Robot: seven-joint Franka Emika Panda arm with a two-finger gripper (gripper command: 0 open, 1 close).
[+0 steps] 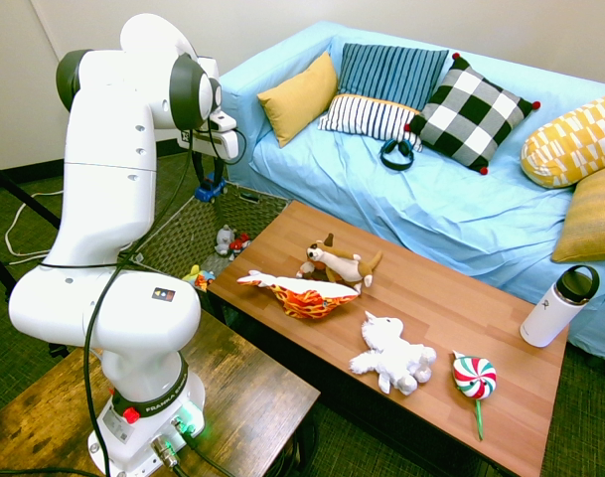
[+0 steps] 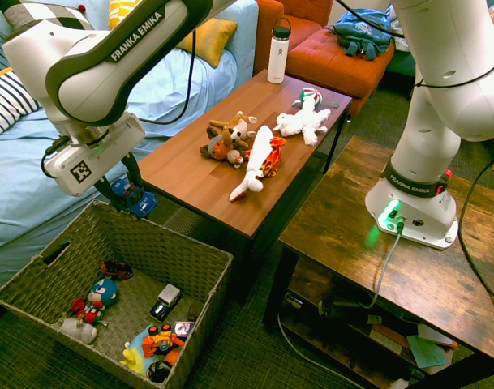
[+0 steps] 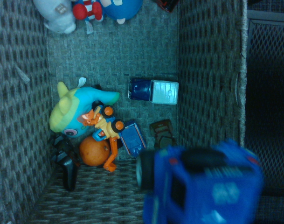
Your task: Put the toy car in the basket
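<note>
Glossy blue toy car [image 2: 131, 197] gripped in black two-finger pincer [image 2: 126, 188], above rim of large grey-brown woven wicker basket [image 2: 161, 254].

"FRANKA EMIKA" on arm [image 2: 137, 36]

Basket [image 2: 210, 261]: woven in flat strands, rough, matt. Toy car [image 3: 211, 184]: smooth blue body, plastic in look, softly glossy. Low table [image 1: 431, 303]: topped in smooth, wood-look boards, faintly sheened. Near table [image 1: 237, 383]: finished in dark-streaked wood grain, satin. Sofa [image 1: 471, 219]: draped in creased matt cloth. White plush [image 1: 389, 353]: covered in fluffy fabric. Bottle [image 2: 277, 57]: coated smooth, matt white; lid seen as dark plastic. Arm [image 1: 108, 189]: cased in smooth, glossy white shells.
</note>
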